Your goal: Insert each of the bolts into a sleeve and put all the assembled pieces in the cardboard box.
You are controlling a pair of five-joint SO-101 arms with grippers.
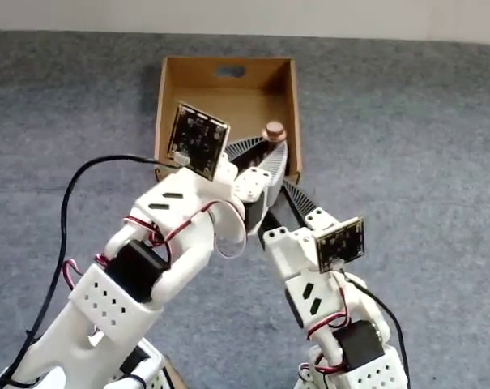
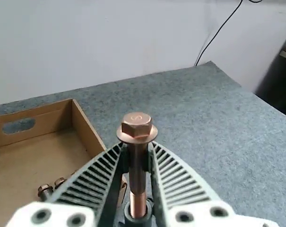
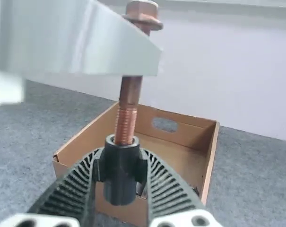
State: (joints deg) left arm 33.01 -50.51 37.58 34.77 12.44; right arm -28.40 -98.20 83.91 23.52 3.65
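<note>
**High view.** The cardboard box (image 1: 159, 97) sits at 12 o'clock on the grey worktop (image 1: 406, 121). It has an oval hand hole in its far wall. The left arm comes in from 7 o'clock and the right arm from 5 o'clock. They meet at the box's near wall, close to its right corner. The left end effector (image 1: 269, 147) is clenched on a copper-coloured bolt (image 1: 274, 130). The bolt's head pokes up at about 1 o'clock from the middle of the view. The right end effector (image 1: 289, 193) sits just beside it, toward 5 o'clock (its black fingers are partly hidden under the left arm).

**Left wrist view.** The left end effector (image 2: 138, 149) squeezes the bolt (image 2: 138, 170) between its ribbed fingers, just under the wide head. A small mark is pressed into the six-sided head, but it is too blurry to read. The bolt's far end goes into the dark ring of a sleeve (image 2: 128, 216). Behind the fingers the box (image 2: 86, 125) stands open. Two small bolt heads (image 2: 51, 187) lie side by side on its floor. I cannot tell if they wear sleeves.

**Right wrist view.** The right end effector (image 3: 120, 163) is clamped around the black sleeve (image 3: 119, 177). The bolt's (image 3: 128, 113) threaded end sits in the sleeve's opening, and the smooth part and head stick out. The box (image 3: 180, 127) is just behind them.
</note>
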